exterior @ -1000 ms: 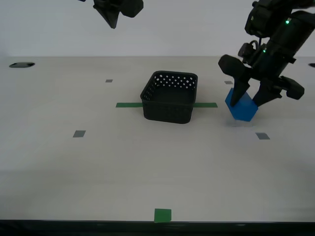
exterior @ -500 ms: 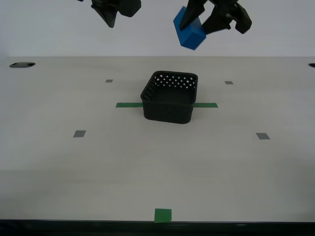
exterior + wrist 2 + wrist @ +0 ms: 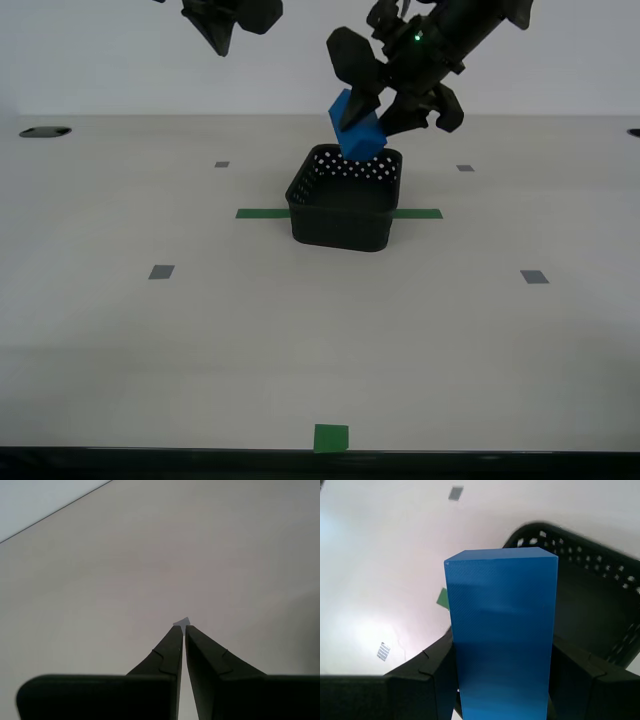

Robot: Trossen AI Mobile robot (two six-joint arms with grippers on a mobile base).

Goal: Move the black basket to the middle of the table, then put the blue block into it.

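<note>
Our first gripper (image 3: 385, 110) is clenched on the small solid bright-blue rectangular block (image 3: 357, 128), holding it tilted in the air just above the far rim of the square black plastic basket with perforated walls (image 3: 343, 200); block and basket do not touch in the exterior view. In the first wrist view the same blue block (image 3: 502, 635) fills the centre, its near end cut off by the frame edge, with one dark finger (image 3: 427, 680) pressed against each long side, and part of the black basket (image 3: 585, 605) lies open below it, its far side running out of frame. The basket stands on the wide pale beige counter (image 3: 200, 330), over the middle of the green tape strip (image 3: 262, 213), so that the strip's central part is hidden behind it. A green tape square (image 3: 331, 437) sits at the near counter edge, and small grey tape squares (image 3: 161, 272) are scattered well apart from the basket. Our second gripper (image 3: 181, 630) is drawn together with only a thin slit between its fingers and nothing between them; the exterior view shows it raised near the top edge, partly cut off (image 3: 225, 25). The first arm's upper links are also cut off by the frame.
</note>
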